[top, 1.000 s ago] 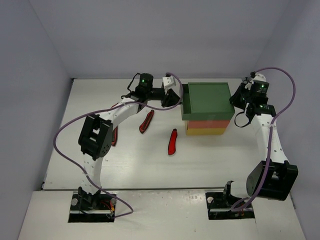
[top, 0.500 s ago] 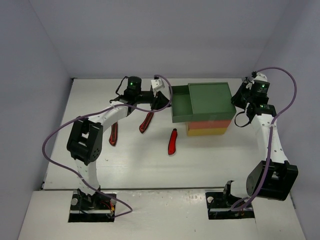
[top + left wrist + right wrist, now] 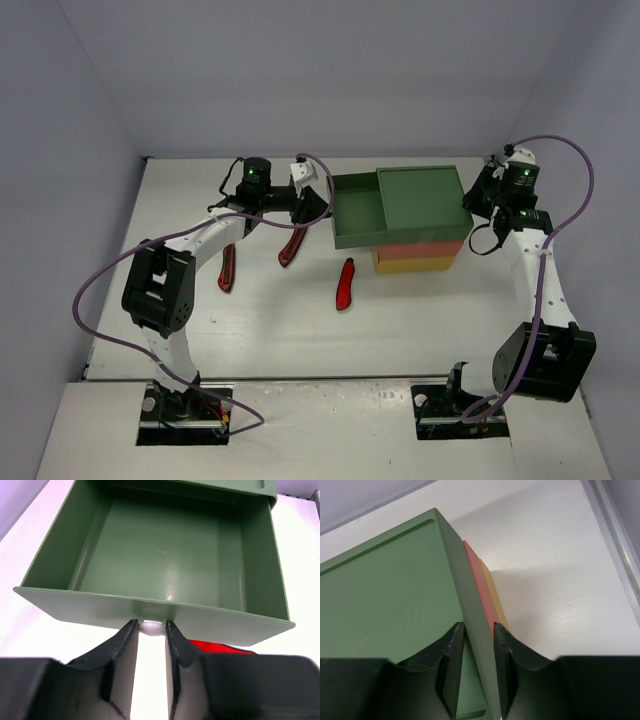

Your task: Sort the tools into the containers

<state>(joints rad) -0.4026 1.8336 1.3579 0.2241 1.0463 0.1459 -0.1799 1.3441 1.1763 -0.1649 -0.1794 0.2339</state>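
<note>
Pinching the small white knob (image 3: pixel 150 627) on the front of the green drawer (image 3: pixel 150 607), our left gripper (image 3: pixel 150 632) is nearly closed. The drawer stands drawn out and empty from the stacked drawer unit (image 3: pixel 418 250). Our right gripper (image 3: pixel 478 647) clamps narrowly across the unit's green top edge at its right side, steadying it. We judge the plastic drawer light, stiff and smooth, so the knob is the surest hold. A red utility knife (image 3: pixel 346 284) and a red-handled tool (image 3: pixel 293 243) lie on the white table (image 3: pixel 300 335) near the drawer. They look rigid, best taken across the handle. Pale walls (image 3: pixel 90 120) close in the sides.
</note>
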